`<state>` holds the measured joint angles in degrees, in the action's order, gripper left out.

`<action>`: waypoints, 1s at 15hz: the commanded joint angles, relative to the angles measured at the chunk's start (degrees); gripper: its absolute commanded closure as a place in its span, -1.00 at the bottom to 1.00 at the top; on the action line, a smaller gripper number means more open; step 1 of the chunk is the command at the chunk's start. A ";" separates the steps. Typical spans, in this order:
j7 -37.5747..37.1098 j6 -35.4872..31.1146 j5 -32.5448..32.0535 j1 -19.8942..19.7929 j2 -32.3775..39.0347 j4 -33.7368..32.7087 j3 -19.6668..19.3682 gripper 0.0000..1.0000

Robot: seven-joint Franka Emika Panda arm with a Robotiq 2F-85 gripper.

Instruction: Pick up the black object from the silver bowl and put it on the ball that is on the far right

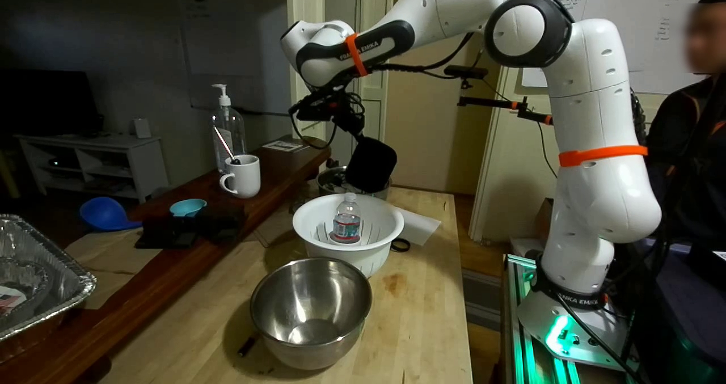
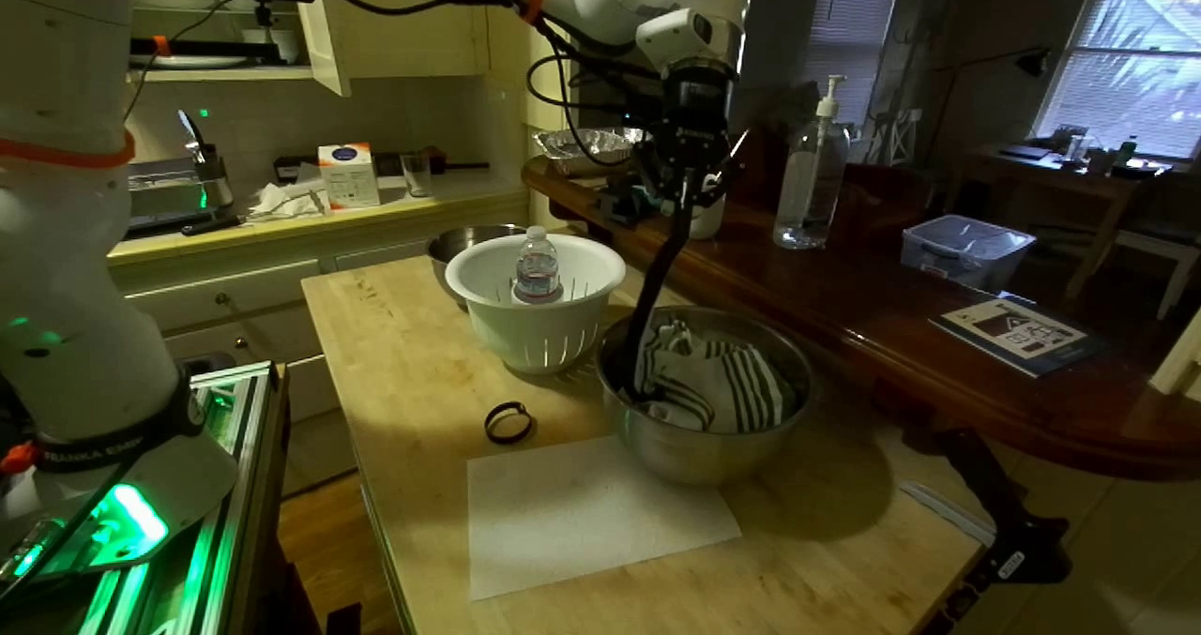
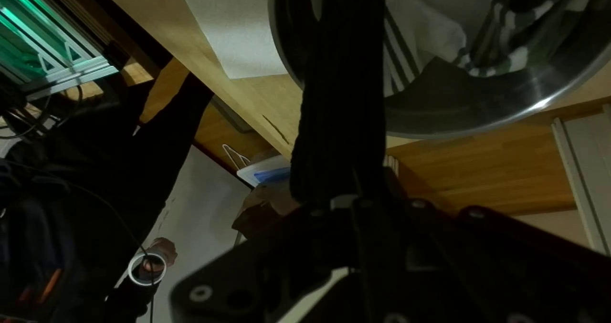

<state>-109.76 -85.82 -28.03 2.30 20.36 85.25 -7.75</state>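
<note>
My gripper [image 1: 353, 124] is shut on the top of the black object [image 1: 371, 165], a flat, soft-looking dark piece hanging down. In an exterior view the black object [image 2: 657, 288] hangs from the gripper [image 2: 691, 185] into the outline of a silver bowl [image 2: 704, 452]. Its lower end shows within that bowl's opening, beside a striped cloth [image 2: 732, 377]. In the wrist view the black object [image 3: 341, 98] extends from the fingers [image 3: 353, 196] over the silver bowl [image 3: 429, 128]. Another steel bowl [image 1: 312, 299] stands at the table's opposite end with nothing seen inside. I see no ball.
A white colander [image 1: 303, 228] with a water bottle [image 1: 347, 220] stands between the two steel bowls. A black ring [image 2: 508, 423] and a white sheet [image 2: 600, 522] lie on the table. A raised wooden ledge [image 2: 751, 269] with a pump bottle [image 2: 812, 180] and mug [image 1: 245, 175] runs alongside.
</note>
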 commanded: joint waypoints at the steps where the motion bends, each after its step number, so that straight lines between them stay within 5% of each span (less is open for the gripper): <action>1: -1.01 0.85 0.09 -0.03 1.11 1.13 0.17 0.97; 11: -0.04 -0.66 0.10 0.41 3.82 -0.23 0.43 0.87; 15: 5.87 -6.01 1.81 -1.20 2.50 0.63 1.07 0.97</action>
<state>-107.85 -87.92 -27.77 2.44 24.00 84.62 -7.22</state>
